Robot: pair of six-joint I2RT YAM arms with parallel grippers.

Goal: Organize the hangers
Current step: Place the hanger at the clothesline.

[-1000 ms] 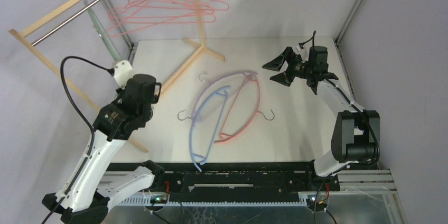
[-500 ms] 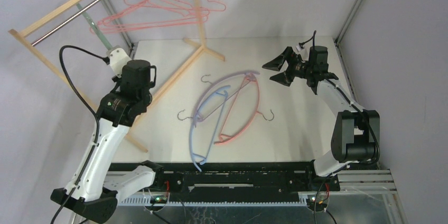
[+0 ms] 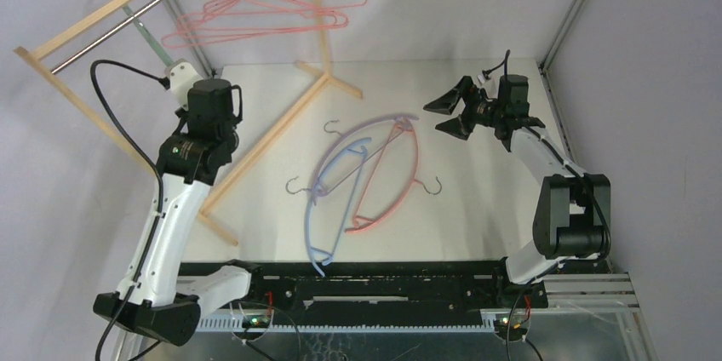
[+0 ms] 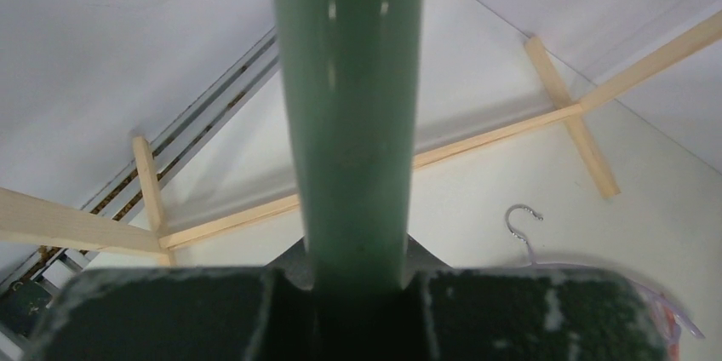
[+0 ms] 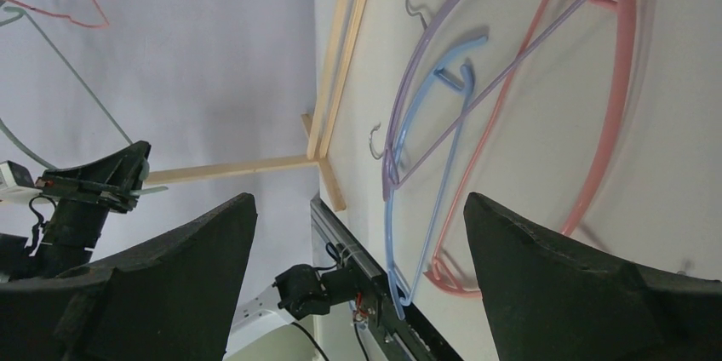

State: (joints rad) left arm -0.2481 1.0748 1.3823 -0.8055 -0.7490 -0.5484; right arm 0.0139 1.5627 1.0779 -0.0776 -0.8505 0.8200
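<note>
We're looking at the white counter (image 3: 494, 233) first, w/ both arms bolted at its near edge. The wooden rack (image 3: 111, 6) is standing along the far-left side, its base partly resting on the counter and its metal rod (image 3: 111, 31) running just under the top beam. A bunch of thin pink-red wire hangers (image 3: 281, 14) is hanging near the rod's far end, above the counter's back edge.

Near the counter's ctr we're seeing three thicker hangers lying flat in an overlapping heap. The pink hanger (image 5: 627, 46) is curving along the right side. The lilac hanger (image 3: 328, 155) is crossing over toward the left. The blue hanger (image 3: 307, 220) is reaching down toward the near edge. Their metal hooks (image 3: 434, 185) are sticking out at the sides of the heap.

The green hanger (image 4: 349, 106) is off the counter, up at the left beside the rack. The left pincer (image 4: 353, 293) is holding it, jaws narrow and clamped on the green bar, which is filling the middle of the wrist view. In the top view its thin upper part is crossing the rod; we can't tell whether it's touching.

The right pincer (image 3: 432, 118) is hovering at the far right w/ jaws spread wide and nothing btwn them, pointing toward the heap but well apart from it.
</note>
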